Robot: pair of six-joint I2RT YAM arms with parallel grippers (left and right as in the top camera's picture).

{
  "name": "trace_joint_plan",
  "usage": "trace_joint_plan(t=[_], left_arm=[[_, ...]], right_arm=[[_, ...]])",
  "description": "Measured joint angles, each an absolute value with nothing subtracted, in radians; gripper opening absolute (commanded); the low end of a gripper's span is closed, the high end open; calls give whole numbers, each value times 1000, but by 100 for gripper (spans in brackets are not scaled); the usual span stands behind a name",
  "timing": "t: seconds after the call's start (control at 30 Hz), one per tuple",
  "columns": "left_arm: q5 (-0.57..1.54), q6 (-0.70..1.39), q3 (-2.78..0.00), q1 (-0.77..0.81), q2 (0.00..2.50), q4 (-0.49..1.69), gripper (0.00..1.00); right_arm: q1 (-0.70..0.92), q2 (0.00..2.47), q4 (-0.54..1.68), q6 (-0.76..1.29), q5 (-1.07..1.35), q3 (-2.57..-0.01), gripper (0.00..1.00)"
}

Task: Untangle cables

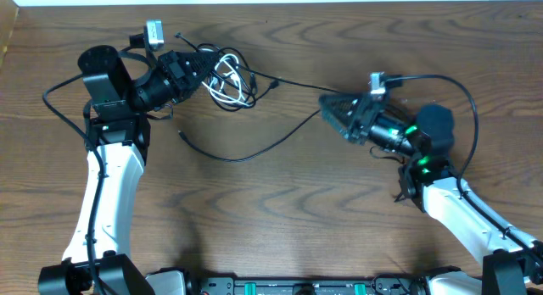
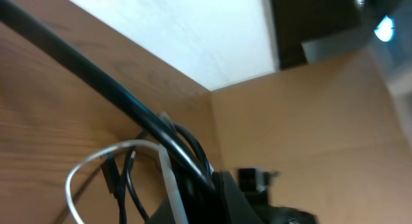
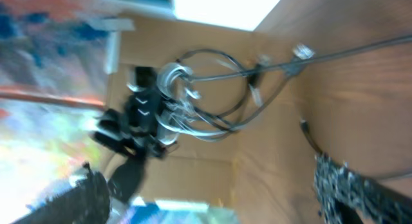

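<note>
The cables [image 1: 229, 81] lie bundled just left of upper middle, with the left fingers [image 1: 202, 69] clamped on them. The right fingers [image 1: 337, 107] stand apart and empty. Recommend seizing the loose black strand [image 1: 240, 158] and drawing outward slowly.

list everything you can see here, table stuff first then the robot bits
table: one, brown wood, under everything
white cable: one, white, coiled at upper middle
black cable: at least one, black, trailing from the coil across the middle
left hand: one, black, shut on the white cable's coil
right hand: one, black, open, holding nothing, right of centre
</note>
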State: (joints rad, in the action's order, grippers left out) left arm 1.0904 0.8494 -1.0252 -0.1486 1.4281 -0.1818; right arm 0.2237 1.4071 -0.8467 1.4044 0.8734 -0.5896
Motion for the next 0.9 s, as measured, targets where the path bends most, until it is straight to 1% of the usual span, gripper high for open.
trace_joint_plan(t=[0.13, 0.23, 0.3, 0.33, 0.47, 0.53, 0.6, 0.63, 0.7, 0.9], left_arm=[[1026, 811, -1025, -149, 1428, -112, 8], [982, 799, -1025, -149, 1428, -38, 8], [969, 779, -1025, -149, 1428, 0, 8], [970, 764, -1025, -149, 1428, 7, 8], [1032, 683, -1025, -149, 1428, 9, 8], [1098, 625, -1025, -149, 1429, 10, 7], [1187, 550, -1025, -149, 1429, 11, 8], [1249, 499, -1025, -149, 1429, 11, 8], [1317, 449, -1025, -148, 1429, 11, 8], [1395, 405, -1025, -110, 1429, 11, 8]], right_arm=[[187, 1407, -1006, 1510, 854, -590, 99], [173, 1407, -1098, 1517, 818, -590, 99], [173, 1407, -1116, 1405, 805, -590, 99], [173, 1405, -1088, 1335, 803, -591, 99], [173, 1401, -774, 1101, 775, -595, 99], [175, 1404, -694, 1005, 769, -592, 99], [187, 1405, -691, 911, 783, -592, 99], [204, 1405, -703, 852, 802, -592, 96], [229, 1405, -712, 771, 828, -592, 94], [282, 1405, -710, 610, 857, -592, 88]])
